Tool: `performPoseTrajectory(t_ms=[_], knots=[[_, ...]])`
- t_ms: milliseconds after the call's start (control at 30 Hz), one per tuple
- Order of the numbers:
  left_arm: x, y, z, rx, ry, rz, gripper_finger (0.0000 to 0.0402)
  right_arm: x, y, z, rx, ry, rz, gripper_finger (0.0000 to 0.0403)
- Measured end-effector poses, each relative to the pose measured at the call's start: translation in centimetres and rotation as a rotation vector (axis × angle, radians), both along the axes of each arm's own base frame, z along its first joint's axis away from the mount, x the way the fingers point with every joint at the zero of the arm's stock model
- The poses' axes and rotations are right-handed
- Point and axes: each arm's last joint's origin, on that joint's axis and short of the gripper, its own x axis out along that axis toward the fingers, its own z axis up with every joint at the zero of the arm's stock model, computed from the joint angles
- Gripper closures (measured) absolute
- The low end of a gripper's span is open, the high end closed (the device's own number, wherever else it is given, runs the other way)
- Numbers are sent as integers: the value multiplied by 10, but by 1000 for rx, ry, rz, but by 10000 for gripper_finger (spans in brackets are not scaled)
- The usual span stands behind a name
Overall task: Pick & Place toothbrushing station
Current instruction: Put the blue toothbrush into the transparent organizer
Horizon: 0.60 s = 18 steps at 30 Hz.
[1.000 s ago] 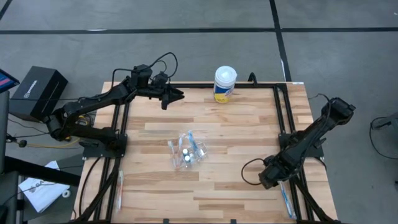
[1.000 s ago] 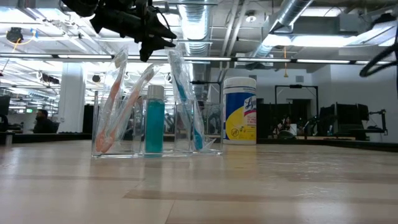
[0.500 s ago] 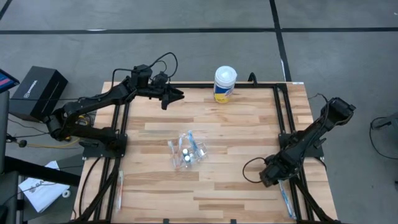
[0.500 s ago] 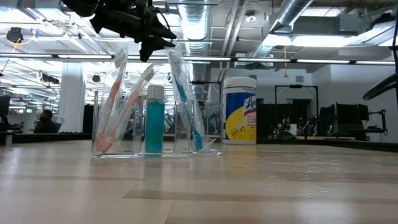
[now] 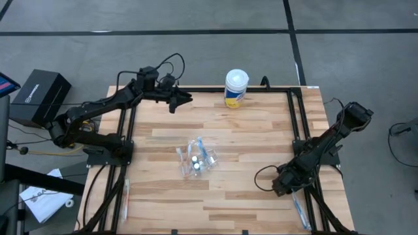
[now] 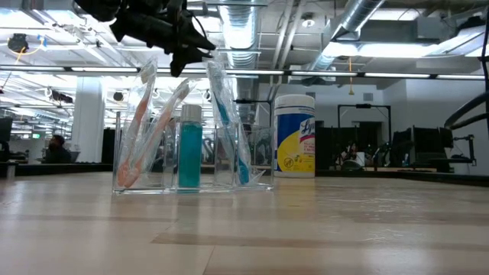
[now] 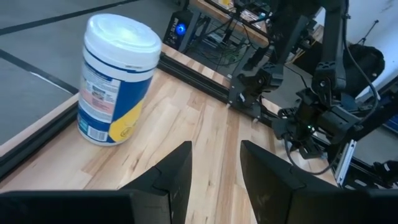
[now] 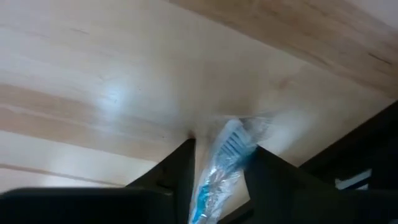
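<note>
Right gripper [image 8: 219, 163] jaws straddle blurred wrapped toothbrush [image 8: 221, 162] (grip unclear); left gripper [image 7: 214, 165] parted.

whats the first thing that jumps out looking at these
A clear organizer mid-table holds wrapped orange and blue toothbrushes and a teal bottle. Behind it, at the far edge, stands a wipes canister. The right gripper sits low at the table's right edge, fingers around a wrapped blue toothbrush.
</note>
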Motion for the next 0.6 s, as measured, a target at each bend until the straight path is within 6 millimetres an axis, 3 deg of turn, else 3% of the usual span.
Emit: performPoseTrajectory(t_ms=[233,600], knots=[[-4,6,0,4,1,26,271,4,0,1,20,-30,1,385],[-4,6,0,14,5,41,271,17,0,2,32,-151,-48,395]])
